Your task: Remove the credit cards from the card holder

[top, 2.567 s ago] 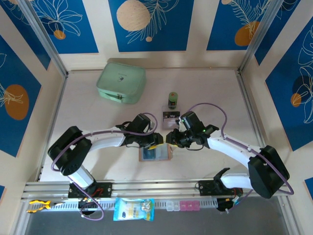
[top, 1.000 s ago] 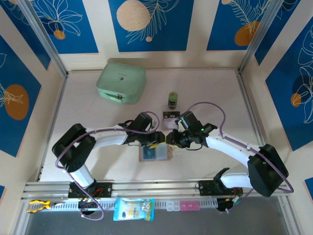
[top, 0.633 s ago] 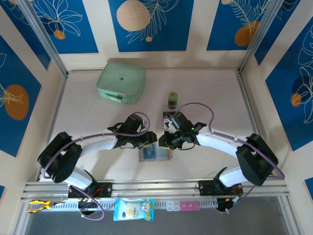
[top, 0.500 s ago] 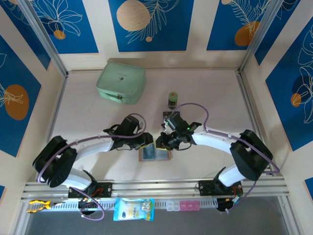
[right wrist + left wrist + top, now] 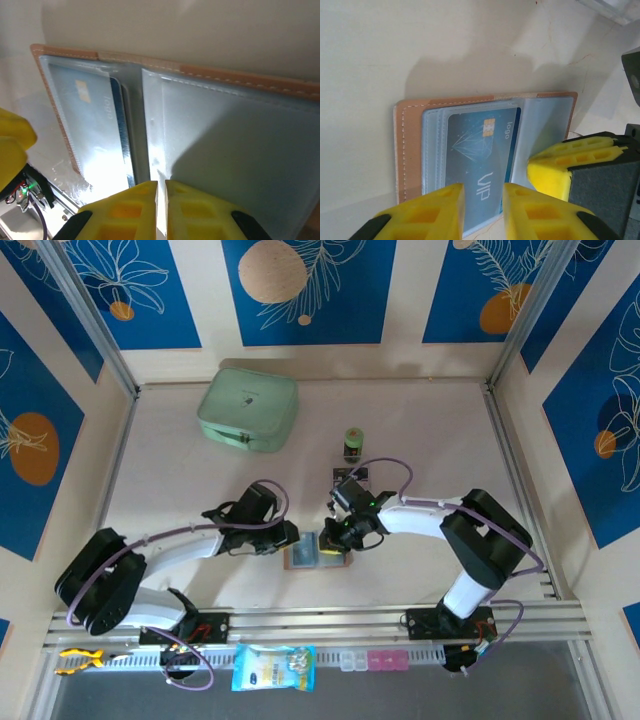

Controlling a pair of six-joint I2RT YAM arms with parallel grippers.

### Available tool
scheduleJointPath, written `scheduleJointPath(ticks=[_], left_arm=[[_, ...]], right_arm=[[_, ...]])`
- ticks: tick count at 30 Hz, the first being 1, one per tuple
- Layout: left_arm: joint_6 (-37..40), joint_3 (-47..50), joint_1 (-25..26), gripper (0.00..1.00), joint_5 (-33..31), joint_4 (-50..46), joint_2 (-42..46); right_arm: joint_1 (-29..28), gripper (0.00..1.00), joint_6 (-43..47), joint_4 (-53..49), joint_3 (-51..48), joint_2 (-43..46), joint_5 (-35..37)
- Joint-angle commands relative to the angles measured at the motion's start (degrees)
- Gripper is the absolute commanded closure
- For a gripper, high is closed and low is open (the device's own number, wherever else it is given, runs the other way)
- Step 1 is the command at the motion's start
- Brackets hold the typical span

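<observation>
Here the card holder [image 5: 318, 552] lies open flat on the bench [image 5: 430, 430], with a blue credit card [image 5: 480, 150] tucked in one clear sleeve. The left gripper [image 5: 483, 192] hovers above the holder's left side, jaws narrowly apart, clear of the card. The right gripper [image 5: 161, 190] sits at the middle fold, jaws closed to a sliver.

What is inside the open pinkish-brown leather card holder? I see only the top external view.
Observer: Left wrist view: a blue plastic card with a gold chip and "VIP" print, in a clear sleeve.
Operator: And the other half?
Observer: Right wrist view: its pale grey-blue panel looks empty.
Operator: Where does the right arm reach?
Observer: The right gripper is at the middle fold.
</observation>
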State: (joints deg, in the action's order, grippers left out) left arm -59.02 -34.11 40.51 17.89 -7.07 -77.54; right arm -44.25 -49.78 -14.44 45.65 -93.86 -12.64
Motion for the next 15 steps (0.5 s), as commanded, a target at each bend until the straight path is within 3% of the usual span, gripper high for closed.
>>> scheduleJointPath(ticks=[1, 15], left_arm=[[0.64, 1.22, -0.51, 0.78, -0.76, -1.12, 0.59], [1.33, 2.18, -0.50, 0.93, 0.71, 0.60, -1.66]], right_arm=[[0.17, 0.87, 1.34, -2.65, 0.43, -0.12, 1.16], [-0.67, 0.86, -1.06, 0.21, 2.95, 1.76, -2.79]])
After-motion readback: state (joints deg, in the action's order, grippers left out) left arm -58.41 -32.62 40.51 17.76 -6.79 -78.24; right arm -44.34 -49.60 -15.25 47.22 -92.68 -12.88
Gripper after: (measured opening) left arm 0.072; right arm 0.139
